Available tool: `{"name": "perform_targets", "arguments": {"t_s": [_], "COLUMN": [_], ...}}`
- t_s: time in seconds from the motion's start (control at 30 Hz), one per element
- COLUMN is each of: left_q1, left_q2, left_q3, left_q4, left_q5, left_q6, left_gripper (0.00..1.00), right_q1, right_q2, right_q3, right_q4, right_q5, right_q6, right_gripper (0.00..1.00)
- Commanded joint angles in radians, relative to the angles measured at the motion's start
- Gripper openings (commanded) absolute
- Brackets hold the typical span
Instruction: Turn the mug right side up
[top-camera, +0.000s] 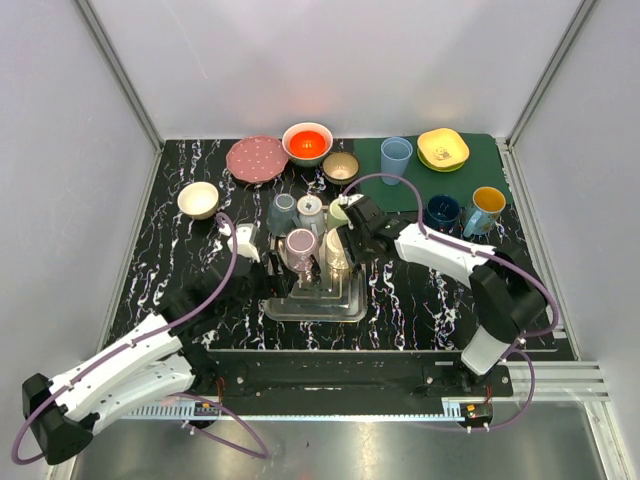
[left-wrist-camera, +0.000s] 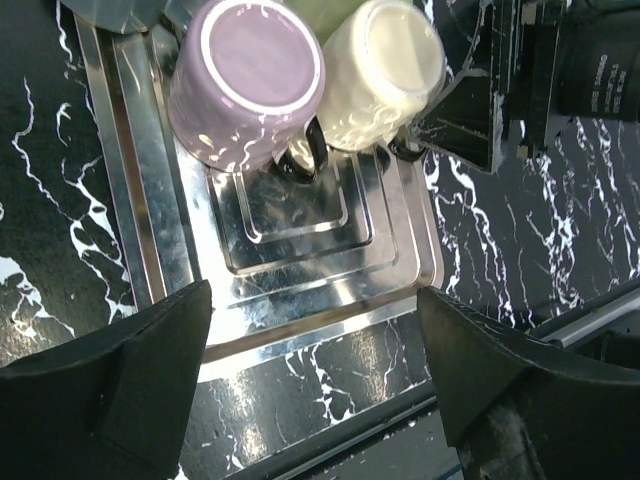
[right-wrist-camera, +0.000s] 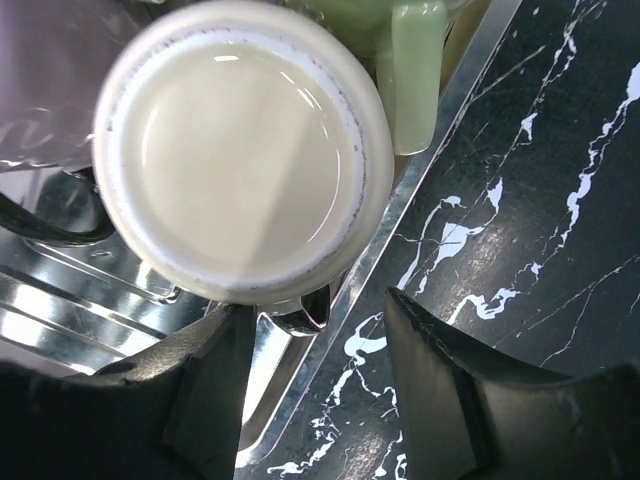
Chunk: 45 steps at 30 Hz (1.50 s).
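A cream mug (right-wrist-camera: 240, 150) stands upside down at the right edge of the steel tray (right-wrist-camera: 60, 300), its dark handle (right-wrist-camera: 300, 312) pointing toward my right gripper (right-wrist-camera: 315, 385). That gripper is open and empty, and the handle lies just ahead of the gap, near the left finger. In the top view the right gripper (top-camera: 347, 243) is at the cream mug (top-camera: 337, 250). A purple mug (left-wrist-camera: 250, 80) is also upside down beside the cream mug (left-wrist-camera: 385, 70). My left gripper (left-wrist-camera: 315, 370) is open and empty over the tray's near rim (left-wrist-camera: 300, 325).
Grey (top-camera: 281, 213), white (top-camera: 311, 208) and green (top-camera: 340, 213) mugs crowd the tray's far end. Behind are a pink plate (top-camera: 257, 158), a red bowl (top-camera: 307, 142), a brown bowl (top-camera: 340, 166), a blue cup (top-camera: 396, 158) and a yellow bowl (top-camera: 443, 148). A cream bowl (top-camera: 198, 199) sits left.
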Motion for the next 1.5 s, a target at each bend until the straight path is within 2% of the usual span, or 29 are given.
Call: {"name": "perform_targets", "arguments": {"t_s": [0.0, 0.17, 0.3, 0.37, 0.47, 0.53, 0.6, 0.63, 0.73, 0.83, 0.97, 1.1, 1.33, 1.47], "left_q1": [0.005, 0.005, 0.005, 0.004, 0.005, 0.005, 0.004, 0.005, 0.005, 0.005, 0.005, 0.005, 0.005, 0.005], "left_q2": [-0.011, -0.017, -0.024, -0.024, -0.024, -0.027, -0.030, -0.029, -0.031, -0.035, -0.040, -0.041, -0.050, -0.072], "left_q3": [-0.019, -0.030, -0.036, -0.038, -0.039, -0.042, -0.044, -0.044, -0.044, -0.047, -0.053, -0.056, -0.062, -0.082], "left_q4": [0.041, 0.052, 0.057, 0.060, 0.061, 0.064, 0.069, 0.070, 0.072, 0.077, 0.086, 0.084, 0.086, 0.145], "left_q5": [0.045, 0.058, 0.064, 0.068, 0.075, 0.079, 0.082, 0.084, 0.090, 0.094, 0.104, 0.105, 0.071, 0.074], "left_q6": [0.020, 0.021, 0.020, 0.020, 0.020, 0.023, 0.023, 0.023, 0.026, 0.026, 0.024, 0.029, 0.023, 0.003], "left_gripper": [0.85, 0.83, 0.81, 0.81, 0.81, 0.81, 0.81, 0.81, 0.81, 0.80, 0.79, 0.78, 0.78, 0.82], "right_q1": [0.008, 0.010, 0.011, 0.011, 0.013, 0.016, 0.017, 0.017, 0.017, 0.020, 0.028, 0.042, 0.057, 0.057], "right_q2": [0.030, 0.058, 0.079, 0.091, 0.102, 0.107, 0.107, 0.104, 0.104, 0.098, 0.082, 0.038, -0.196, -0.307], "right_q3": [0.038, 0.052, 0.070, 0.078, 0.092, 0.099, 0.101, 0.101, 0.101, 0.098, 0.089, 0.069, -0.023, -0.043], "right_q4": [0.001, 0.012, 0.018, 0.018, 0.016, 0.012, 0.022, 0.024, 0.029, 0.027, 0.025, 0.004, 0.004, -0.010], "right_q5": [-0.002, -0.011, -0.020, -0.023, -0.010, -0.006, -0.014, -0.017, -0.029, -0.036, -0.036, -0.040, -0.092, -0.140], "right_q6": [-0.025, -0.037, -0.047, -0.056, -0.063, -0.070, -0.079, -0.082, -0.085, -0.082, -0.070, -0.025, 0.088, 0.160], "right_gripper": [0.59, 0.50, 0.49, 0.50, 0.57, 0.59, 0.53, 0.45, 0.29, 0.22, 0.02, 0.00, 0.00, 0.00]}}
